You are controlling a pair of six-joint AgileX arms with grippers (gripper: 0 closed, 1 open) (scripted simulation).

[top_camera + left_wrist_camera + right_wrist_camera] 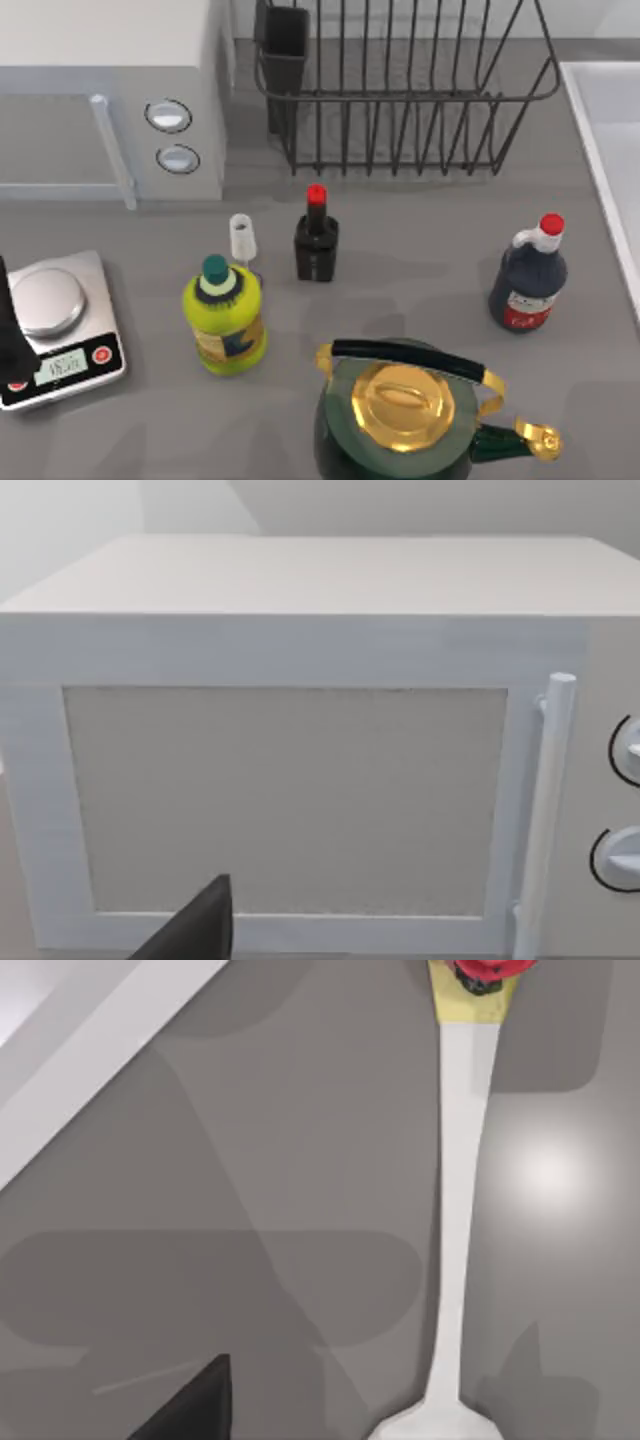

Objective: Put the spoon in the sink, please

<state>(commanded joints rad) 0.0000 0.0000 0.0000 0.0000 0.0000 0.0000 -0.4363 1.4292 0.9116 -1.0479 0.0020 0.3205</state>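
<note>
The grey counter (420, 250) carries everything, and the sink (585, 130) takes up its right edge, a pale basin with a raised rim. A white microwave (110, 90) fills the back left corner, and a black wire dish rack (400, 100) stands along the back edge between the two. Nearer the front edge sit a green and gold kettle (400, 420), a dark bottle with a red cap (527, 285), a yellow bottle (225, 320) and a kitchen scale (60, 325) by the left edge.

The spoon (458, 1210) lies flat on the bare counter under our right arm. It is long, thin and white, widening at the end closest to the camera, and its far end reaches a yellow and red thing (478, 980) that we cannot make out. The sink's rim crosses the right wrist view at a slant, near the spoon but apart from it, with open counter between.

Our right gripper (190, 1410) hangs above the counter beside the handle and not over it, so we judge it must shift sideways and turn across the long axis. Whether it is released or clenched, we cannot tell.

Our left gripper (195, 930) faces the microwave door at the counter's left edge, well apart from the spoon, and its state is likewise unclear, so the right arm is the nearer one
</note>
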